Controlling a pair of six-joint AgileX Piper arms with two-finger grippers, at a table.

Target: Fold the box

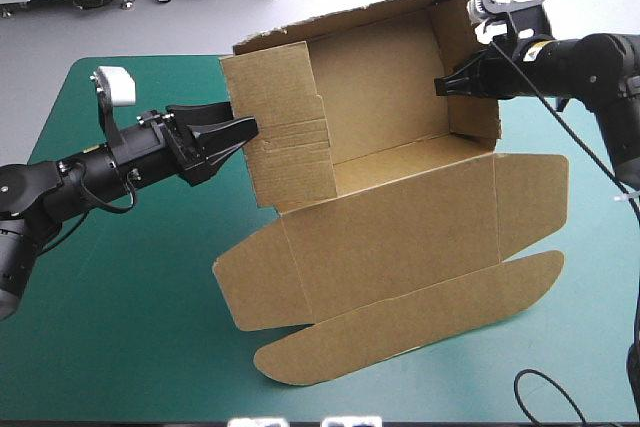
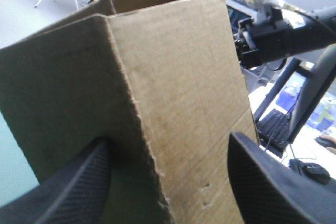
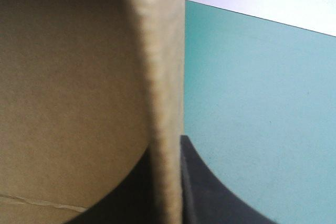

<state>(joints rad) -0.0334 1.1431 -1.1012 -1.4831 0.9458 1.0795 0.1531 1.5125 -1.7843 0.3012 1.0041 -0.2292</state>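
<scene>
The brown box (image 1: 400, 217) is held up tilted above the teal-green cover, walls raised, with its lid and curved flap hanging down toward the table's front edge. My left gripper (image 1: 240, 132) is open at the box's left wall; in the left wrist view the wall's corner (image 2: 173, 87) sits between my spread fingers (image 2: 79, 182). My right gripper (image 1: 455, 82) is shut on the top of the right wall. In the right wrist view the board's edge (image 3: 165, 77) runs between the nearly closed fingers (image 3: 210, 192). The right gripper (image 2: 247, 51) also shows beyond the box in the left wrist view.
Bare teal-green cover (image 1: 120, 287) lies in front of my left arm and right of the box (image 3: 252, 77). The lid's flap reaches close to the table's front edge.
</scene>
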